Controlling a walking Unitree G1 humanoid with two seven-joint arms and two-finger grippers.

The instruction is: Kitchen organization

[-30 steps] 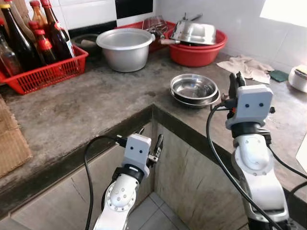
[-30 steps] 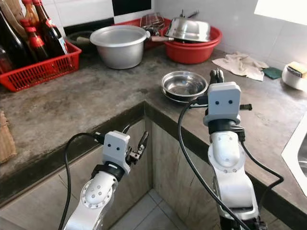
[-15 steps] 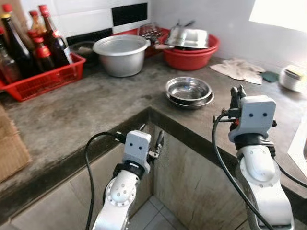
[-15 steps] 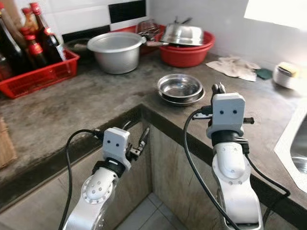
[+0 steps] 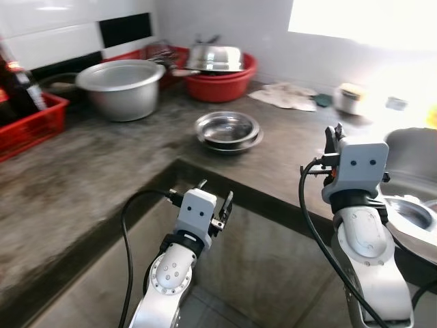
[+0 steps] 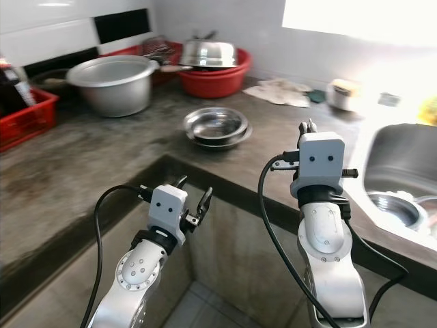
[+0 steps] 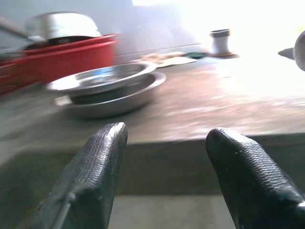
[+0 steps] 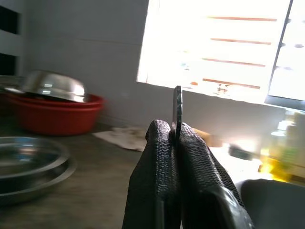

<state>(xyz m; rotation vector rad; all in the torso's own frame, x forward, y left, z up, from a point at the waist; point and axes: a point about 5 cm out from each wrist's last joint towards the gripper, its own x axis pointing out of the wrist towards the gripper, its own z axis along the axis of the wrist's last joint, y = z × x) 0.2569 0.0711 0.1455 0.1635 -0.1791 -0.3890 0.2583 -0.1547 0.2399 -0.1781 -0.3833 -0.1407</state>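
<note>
Thin dark strip (image 8: 177, 110) gets pinched edge-on by the right gripper (image 8: 174, 138); left gripper (image 7: 164, 143) is held wide. Strip could easily be dropped with so little grip.

Bare counter (image 5: 102, 178) before stacked steel bowls (image 5: 228, 130), sink (image 5: 410, 160) rightward.

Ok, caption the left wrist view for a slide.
Open left end effector in front of the counter edge, facing stacked steel bowls.

Red basin (image 5: 222, 75), red crate (image 5: 31, 126), silver bowls (image 5: 227, 130), mottled grey counter (image 5: 102, 178).
</note>
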